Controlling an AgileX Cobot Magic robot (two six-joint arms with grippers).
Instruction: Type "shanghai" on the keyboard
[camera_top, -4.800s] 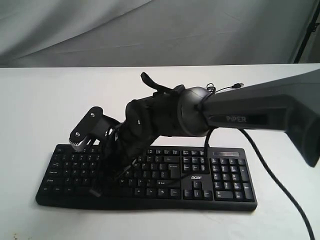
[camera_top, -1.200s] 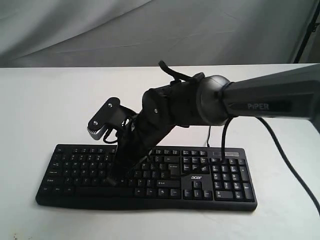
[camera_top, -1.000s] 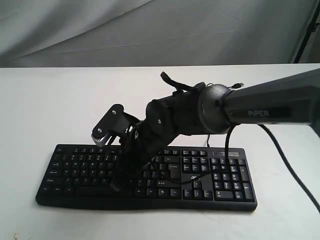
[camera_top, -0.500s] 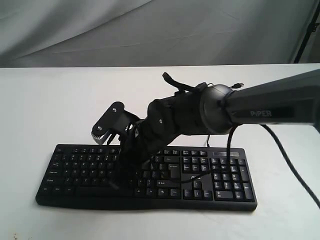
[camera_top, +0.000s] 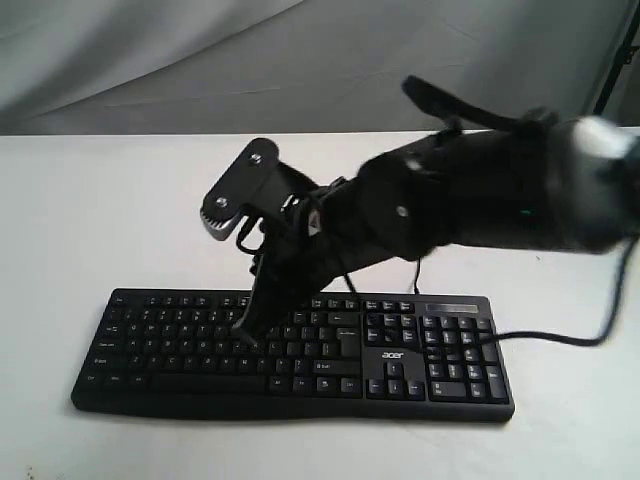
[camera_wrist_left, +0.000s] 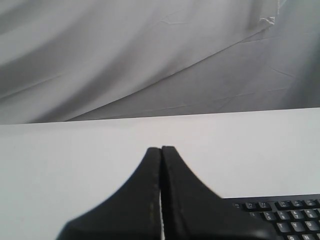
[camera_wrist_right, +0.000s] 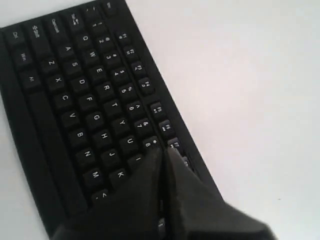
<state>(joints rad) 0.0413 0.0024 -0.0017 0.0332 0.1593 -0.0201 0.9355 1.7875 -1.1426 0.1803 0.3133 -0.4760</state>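
Right gripper (camera_wrist_right: 162, 152) farther up keyboard (camera_wrist_right: 75, 100), pinched

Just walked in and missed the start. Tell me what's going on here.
The right arm reaches over the black keyboard on the white table. The right gripper is shut and aimed down at the letter keys near 8 and K. Whether a key is pressed is unclear. The left gripper, also shut, hangs over the table beside the keyboard.
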